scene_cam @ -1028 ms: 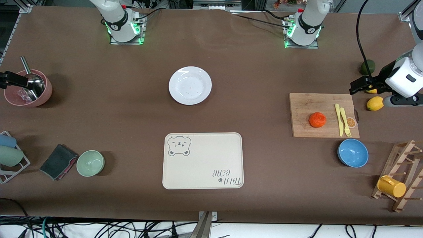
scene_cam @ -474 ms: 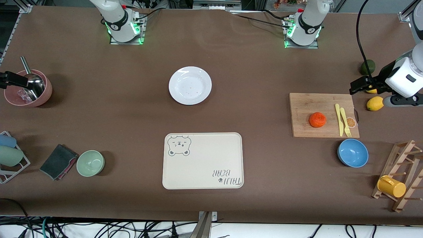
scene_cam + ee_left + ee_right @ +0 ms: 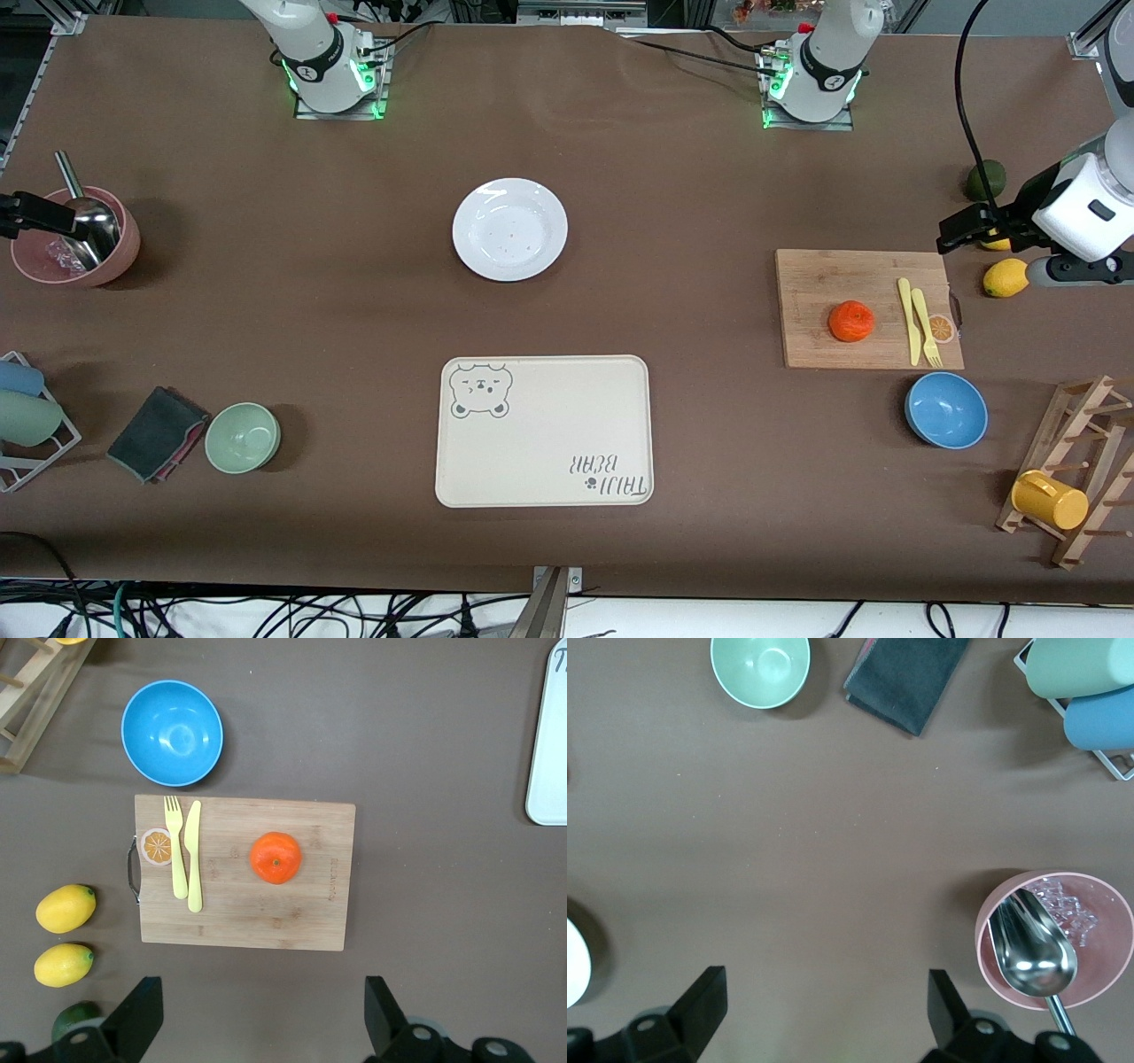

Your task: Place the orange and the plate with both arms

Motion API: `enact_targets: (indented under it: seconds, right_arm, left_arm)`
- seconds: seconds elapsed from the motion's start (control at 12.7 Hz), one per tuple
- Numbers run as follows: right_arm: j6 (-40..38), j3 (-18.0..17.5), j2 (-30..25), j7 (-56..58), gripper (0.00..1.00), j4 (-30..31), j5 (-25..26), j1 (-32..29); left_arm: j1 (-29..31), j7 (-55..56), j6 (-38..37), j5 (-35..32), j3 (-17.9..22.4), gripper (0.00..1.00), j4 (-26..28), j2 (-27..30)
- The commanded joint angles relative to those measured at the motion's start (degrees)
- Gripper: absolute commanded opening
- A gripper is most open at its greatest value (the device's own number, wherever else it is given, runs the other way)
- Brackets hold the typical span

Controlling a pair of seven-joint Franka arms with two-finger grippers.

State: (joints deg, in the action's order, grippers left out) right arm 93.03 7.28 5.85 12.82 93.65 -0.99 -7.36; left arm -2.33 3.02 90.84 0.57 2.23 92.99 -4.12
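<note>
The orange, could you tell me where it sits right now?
The orange rests on the wooden cutting board toward the left arm's end, beside the yellow knife.

The front camera hangs high across the table (image 3: 567, 310), looking down at both arm bases along its top edge and taking in the whole surface. The left wrist camera looks straight down from well above the cutting board (image 3: 245, 872), blue bowl (image 3: 172, 732) and lemons (image 3: 65, 908), all of which the front view shows at the left arm's end. The right wrist camera looks down likewise on the pink bowl (image 3: 1081, 943), green bowl (image 3: 760, 670) and cloth (image 3: 906, 673), shared with the front view's other end.
</note>
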Motion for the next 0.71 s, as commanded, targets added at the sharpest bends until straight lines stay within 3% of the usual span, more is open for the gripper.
enact_targets:
  seconds: [0.0, 0.4, 0.47, 0.63]
  right_arm:
    - [-0.04, -0.07, 0.04, 0.27, 1.0, -0.57, -0.5, -0.29]
    - [-0.13, -0.07, -0.05, 0.36, 1.0, -0.57, -0.5, -0.29]
    - [-0.13, -0.07, -0.05, 0.36, 1.0, -0.57, -0.5, -0.29]
    - [-0.13, -0.07, -0.05, 0.36, 1.0, -0.57, -0.5, -0.29]
  left_arm:
    - [-0.22, -0.99, -1.37, 0.22, 0.23, 1.0, -1.76, -0.71]
    - [-0.22, -0.21, -0.84, 0.22, 0.23, 1.0, -1.94, -2.81]
    - [-0.22, -0.2, -0.15, 0.31, 0.23, 1.0, -1.94, -4.56]
    - [0.57, -0.55, 4.14, 1.53, 0.4, 1.0, -2.11, -14.45]
